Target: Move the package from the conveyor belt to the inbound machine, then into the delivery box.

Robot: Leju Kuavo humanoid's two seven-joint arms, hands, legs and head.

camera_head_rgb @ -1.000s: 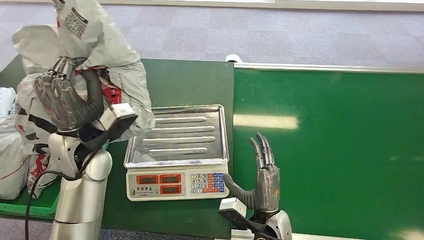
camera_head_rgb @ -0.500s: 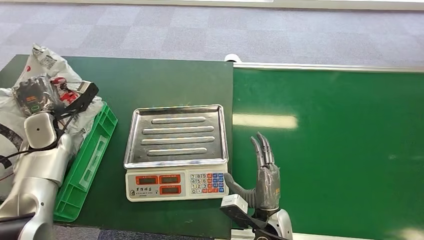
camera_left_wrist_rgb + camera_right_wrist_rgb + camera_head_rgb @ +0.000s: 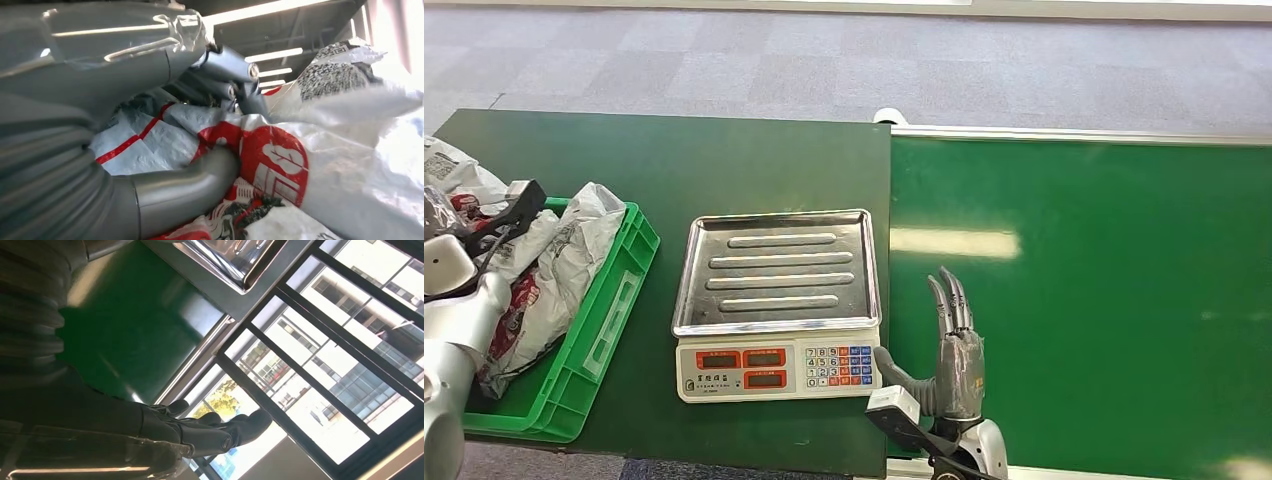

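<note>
Left robot hand [image 3: 165,105] around crinkled, glossy white-and-red plastic package [image 3: 280,165].

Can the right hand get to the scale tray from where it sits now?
Probably yes. The right hand stands open and empty beside the scale, just off its keypad corner, and the steel tray is bare with nothing between them. Whether the arm can fold inward that far is unclear.

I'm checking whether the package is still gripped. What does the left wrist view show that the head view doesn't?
Left wrist view alone: the left hand with thumb and fingers closed around the white-and-red package. Head view alone: the green crate, scale, conveyor belt and the open right hand. Both show the package.
</note>
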